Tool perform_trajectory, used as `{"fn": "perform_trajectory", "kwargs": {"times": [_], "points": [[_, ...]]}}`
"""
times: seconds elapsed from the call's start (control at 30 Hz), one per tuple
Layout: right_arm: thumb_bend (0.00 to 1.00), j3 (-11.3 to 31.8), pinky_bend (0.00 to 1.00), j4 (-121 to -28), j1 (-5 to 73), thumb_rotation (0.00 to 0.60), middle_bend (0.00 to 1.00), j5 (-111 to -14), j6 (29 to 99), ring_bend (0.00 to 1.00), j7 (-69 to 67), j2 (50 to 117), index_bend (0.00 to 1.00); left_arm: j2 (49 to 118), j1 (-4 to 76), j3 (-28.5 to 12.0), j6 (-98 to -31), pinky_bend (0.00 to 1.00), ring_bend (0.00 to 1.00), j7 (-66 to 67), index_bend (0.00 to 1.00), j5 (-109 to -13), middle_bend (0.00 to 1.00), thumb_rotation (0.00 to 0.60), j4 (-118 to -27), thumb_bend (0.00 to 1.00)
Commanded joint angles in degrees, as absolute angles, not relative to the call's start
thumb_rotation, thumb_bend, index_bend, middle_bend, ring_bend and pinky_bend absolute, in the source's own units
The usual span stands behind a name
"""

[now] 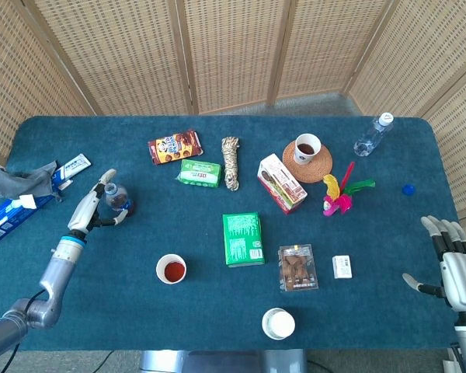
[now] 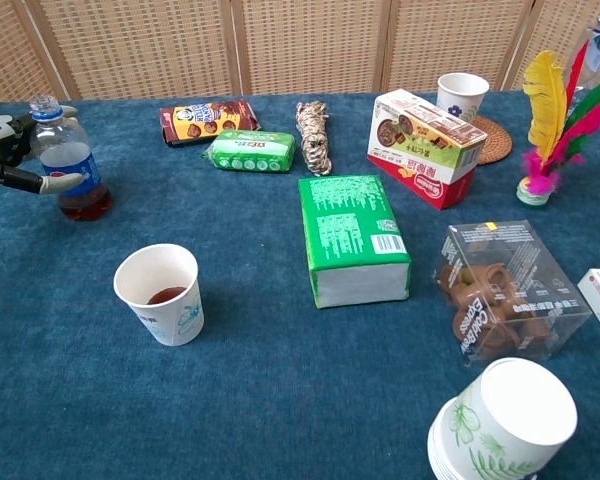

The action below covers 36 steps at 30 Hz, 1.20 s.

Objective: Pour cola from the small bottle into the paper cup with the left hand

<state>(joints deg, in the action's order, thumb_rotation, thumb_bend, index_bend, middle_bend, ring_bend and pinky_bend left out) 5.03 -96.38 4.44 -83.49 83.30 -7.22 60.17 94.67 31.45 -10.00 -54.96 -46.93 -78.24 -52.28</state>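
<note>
Blue-labelled cola bottle (image 2: 68, 171) standing upright; left hand (image 1: 93, 210) cupping it, fingers apart; right hand (image 1: 453, 263) idling, spread.

This looks like a staged robot-testing setup, probably in a lab rather than a home. A table covered in blue cloth (image 1: 217, 311) stands enclosed by folding wicker screens (image 1: 233, 47). Unrelated goods lie spread out on it: snack boxes (image 2: 352, 238), a rope coil (image 1: 231, 162), a feather shuttlecock (image 2: 542, 120).
</note>
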Motion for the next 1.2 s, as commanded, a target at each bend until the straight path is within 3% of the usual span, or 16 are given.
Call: {"fn": "perform_trajectory", "kwargs": {"times": [0.03,0.1,0.2,0.33,0.6,1.0,1.2], "points": [[0.00,5.03,0.06,-96.34,4.43,0.600,0.00,-83.51,83.30,0.00,-7.32,60.15,0.00,95.13,31.41,-10.35,-55.66,0.09,0.00,-46.69,0.00,-77.98,0.00,0.600,-51.94,0.39],[0.00,5.03,0.06,-96.30,4.44,0.600,0.00,-83.53,83.29,0.00,-7.44,60.13,0.00,95.62,31.32,-10.65,-56.18,0.24,0.09,-46.09,0.09,-77.62,0.07,0.600,-51.56,0.40],[0.00,5.03,0.06,-96.26,4.44,0.600,0.00,-83.57,83.30,0.00,-7.55,60.11,0.00,95.79,31.37,-10.66,-55.82,0.42,0.30,-45.37,0.34,-77.25,0.29,0.600,-51.57,0.42],[0.00,5.00,0.06,-96.23,4.40,0.600,0.00,-83.64,83.39,0.00,-7.48,60.12,0.00,96.27,31.24,-11.00,-56.05,0.54,0.44,-44.20,0.48,-76.54,0.44,0.600,-51.48,0.44],[0.00,5.03,0.06,-96.27,4.42,0.600,0.00,-83.58,83.30,0.00,-7.65,60.05,0.00,94.92,30.34,-11.55,-59.55,0.55,0.46,-43.54,0.52,-77.23,0.48,0.600,-54.05,0.46],[0.00,4.81,0.06,-96.68,4.35,0.600,0.00,-84.13,83.47,0.00,-7.77,59.84,0.00,80.46,30.76,-6.09,-62.18,0.54,0.46,-28.21,0.51,-86.10,0.47,0.600,-71.18,0.46],[0.00,4.81,0.06,-96.89,4.26,0.600,0.00,-84.27,83.70,0.00,-8.04,59.68,0.00,76.50,31.91,-4.46,-61.33,0.54,0.45,-21.50,0.51,-88.31,0.47,0.600,-76.58,0.46]]}}
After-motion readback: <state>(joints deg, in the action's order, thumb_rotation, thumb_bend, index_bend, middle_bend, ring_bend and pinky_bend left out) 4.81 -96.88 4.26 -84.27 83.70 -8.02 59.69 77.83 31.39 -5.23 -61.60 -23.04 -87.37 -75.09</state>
